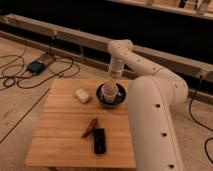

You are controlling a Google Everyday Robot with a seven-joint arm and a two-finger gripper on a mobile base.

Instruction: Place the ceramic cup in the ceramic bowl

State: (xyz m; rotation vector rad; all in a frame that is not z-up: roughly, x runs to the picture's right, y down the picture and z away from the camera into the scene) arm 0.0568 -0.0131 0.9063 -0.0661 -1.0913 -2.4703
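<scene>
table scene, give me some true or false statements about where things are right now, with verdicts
1. The cup sits inside the bowl. True.
2. The hand is over the black device. False: it is just above the cup, at the table's far side.
3. The pale block lies left of the bowl. True.
4. The black device lies inside the bowl. False: it lies on the table near the front edge.
5. The reddish item lies beside the black device. True.
</scene>
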